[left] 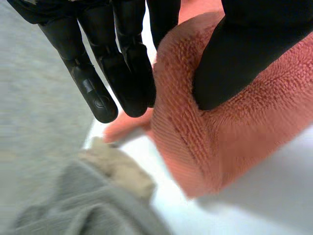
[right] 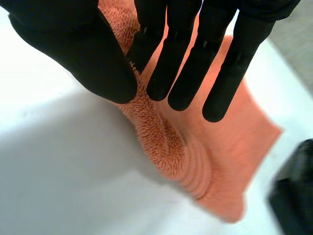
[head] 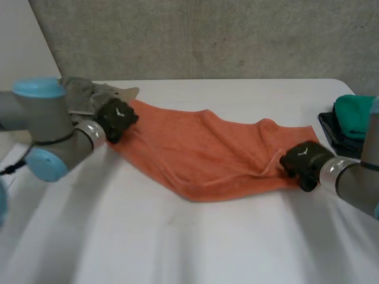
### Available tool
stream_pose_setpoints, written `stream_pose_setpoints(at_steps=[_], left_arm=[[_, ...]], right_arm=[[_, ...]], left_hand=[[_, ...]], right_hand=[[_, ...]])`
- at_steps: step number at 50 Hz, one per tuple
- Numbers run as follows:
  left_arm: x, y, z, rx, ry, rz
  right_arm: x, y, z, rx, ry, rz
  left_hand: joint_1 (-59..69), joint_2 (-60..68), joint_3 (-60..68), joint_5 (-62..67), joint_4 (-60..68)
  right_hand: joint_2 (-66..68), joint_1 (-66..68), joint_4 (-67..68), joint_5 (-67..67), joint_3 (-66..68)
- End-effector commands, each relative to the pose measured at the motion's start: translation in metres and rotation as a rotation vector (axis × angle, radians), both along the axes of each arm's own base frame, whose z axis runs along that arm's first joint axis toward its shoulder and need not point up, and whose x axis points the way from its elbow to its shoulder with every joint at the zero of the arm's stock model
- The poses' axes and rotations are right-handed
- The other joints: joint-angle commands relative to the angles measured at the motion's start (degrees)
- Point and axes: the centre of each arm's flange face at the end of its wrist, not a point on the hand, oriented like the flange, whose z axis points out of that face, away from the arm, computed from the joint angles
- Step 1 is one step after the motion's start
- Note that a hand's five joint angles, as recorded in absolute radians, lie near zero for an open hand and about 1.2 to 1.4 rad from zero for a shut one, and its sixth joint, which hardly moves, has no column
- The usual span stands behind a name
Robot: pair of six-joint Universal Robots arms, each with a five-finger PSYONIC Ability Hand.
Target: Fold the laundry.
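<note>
Well, the orange terry towel [head: 207,148] lies rumpled across the white table [head: 177,248], stretched between both hands. The left hand [head: 117,118] pinches one end, thumb pressed on the pile, beside a crumpled grey cloth [head: 83,92]. The right hand [head: 303,163] seems to nip a ridge at the opposite end, thumb against straight fingers.

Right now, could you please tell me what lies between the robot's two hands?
The orange towel spans the whole stretch in the head view; the left hand pinches one end and the right hand the other.
</note>
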Motion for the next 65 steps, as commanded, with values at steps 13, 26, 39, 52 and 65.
stream_pose_setpoints(at_steps=[13, 26, 39, 52, 65], left_arm=[[0.082, 0.117, 0.165, -0.101, 0.407, 0.218], [0.08, 0.068, 0.055, 0.244, 0.303, 0.284], [0.03, -0.032, 0.233, -0.676, 0.704, 0.084], [0.042, -0.034, 0.166, -0.426, 0.732, 0.212], [0.048, 0.051, 0.042, 0.024, 0.576, 0.189]], right_arm=[[-0.021, 0.028, 0.158, -0.189, -0.037, -0.038], [-0.022, -0.037, 0.075, 0.016, 0.028, -0.064], [0.021, -0.118, 0.216, -0.874, -0.548, -0.112], [0.019, -0.101, 0.174, -0.753, -0.485, -0.118], [0.01, -0.018, 0.007, -0.081, -0.093, 0.022]], left_hand=[[15.2, 11.8, 12.0, 13.2, 11.5], [15.2, 11.8, 12.0, 13.2, 11.5], [15.2, 11.8, 12.0, 13.2, 11.5], [15.2, 11.8, 12.0, 13.2, 11.5], [15.2, 11.8, 12.0, 13.2, 11.5]], right_hand=[[12.8, 17.2, 11.4, 11.7, 12.1], [12.8, 17.2, 11.4, 11.7, 12.1], [12.8, 17.2, 11.4, 11.7, 12.1], [12.8, 17.2, 11.4, 11.7, 12.1], [12.8, 17.2, 11.4, 11.7, 12.1]])
